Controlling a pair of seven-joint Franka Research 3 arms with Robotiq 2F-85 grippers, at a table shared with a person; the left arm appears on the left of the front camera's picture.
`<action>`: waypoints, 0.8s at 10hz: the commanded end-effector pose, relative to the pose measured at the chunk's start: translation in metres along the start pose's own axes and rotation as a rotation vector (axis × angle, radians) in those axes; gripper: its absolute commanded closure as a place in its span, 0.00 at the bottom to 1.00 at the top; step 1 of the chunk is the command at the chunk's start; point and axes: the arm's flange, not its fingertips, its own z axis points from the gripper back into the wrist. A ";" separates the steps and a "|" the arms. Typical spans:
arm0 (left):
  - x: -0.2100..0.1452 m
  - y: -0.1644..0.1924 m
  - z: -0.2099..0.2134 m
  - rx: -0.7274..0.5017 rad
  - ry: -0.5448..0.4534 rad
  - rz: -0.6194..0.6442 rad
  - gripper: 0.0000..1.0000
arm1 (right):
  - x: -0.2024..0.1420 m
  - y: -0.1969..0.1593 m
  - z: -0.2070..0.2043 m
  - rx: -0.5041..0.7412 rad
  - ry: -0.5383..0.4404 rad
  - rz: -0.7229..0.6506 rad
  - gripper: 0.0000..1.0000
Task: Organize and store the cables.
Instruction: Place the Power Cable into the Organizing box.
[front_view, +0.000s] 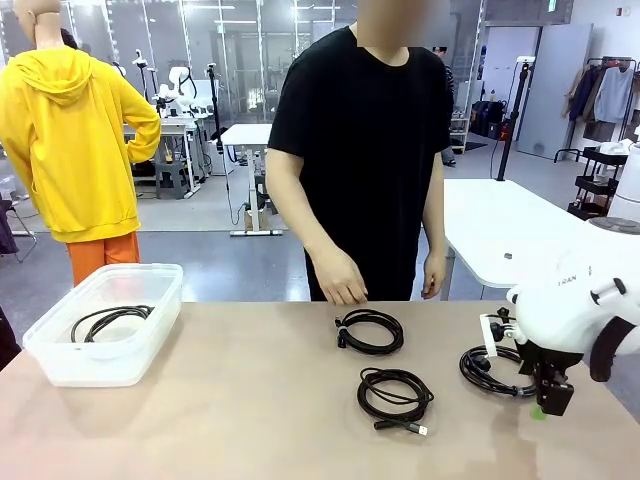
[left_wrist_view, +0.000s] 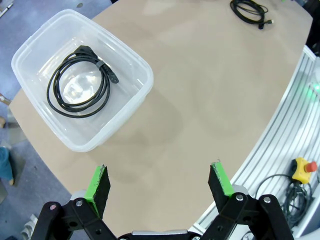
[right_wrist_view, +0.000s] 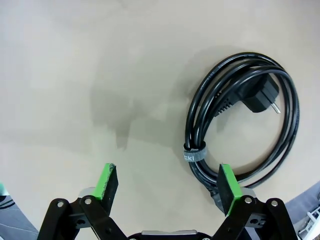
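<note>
Three coiled black cables lie on the table: one near the person (front_view: 370, 331), one with a silver-tipped plug in the middle (front_view: 395, 392), and one at the right (front_view: 492, 368). That right-hand cable (right_wrist_view: 240, 120) is a power cord with a strap and a round plug. My right gripper (front_view: 548, 400) (right_wrist_view: 167, 185) hovers open just above and beside it, one pad over the coil's edge, holding nothing. Another cable (front_view: 112, 320) (left_wrist_view: 80, 82) lies in the clear plastic bin (front_view: 60, 355) (left_wrist_view: 135, 60). My left gripper (left_wrist_view: 160, 185) hangs open and empty high above the table near the bin.
The person stands at the far edge with a hand (front_view: 340, 285) resting near the nearest coil. A coil (left_wrist_view: 248, 10) lies far off in the left wrist view. An emergency stop button (left_wrist_view: 301, 169) and loose wires sit beside the table's rail.
</note>
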 end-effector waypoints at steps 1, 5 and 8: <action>0.002 0.000 -0.001 0.002 -0.003 0.009 0.00 | 0.001 -0.016 -0.012 0.021 -0.014 -0.011 0.00; 0.002 0.000 -0.001 0.002 -0.003 0.009 0.00 | 0.001 -0.032 -0.020 0.087 -0.031 -0.011 0.00; 0.002 0.000 -0.001 0.002 -0.003 0.009 0.00 | 0.003 -0.040 -0.024 0.111 -0.034 -0.009 0.53</action>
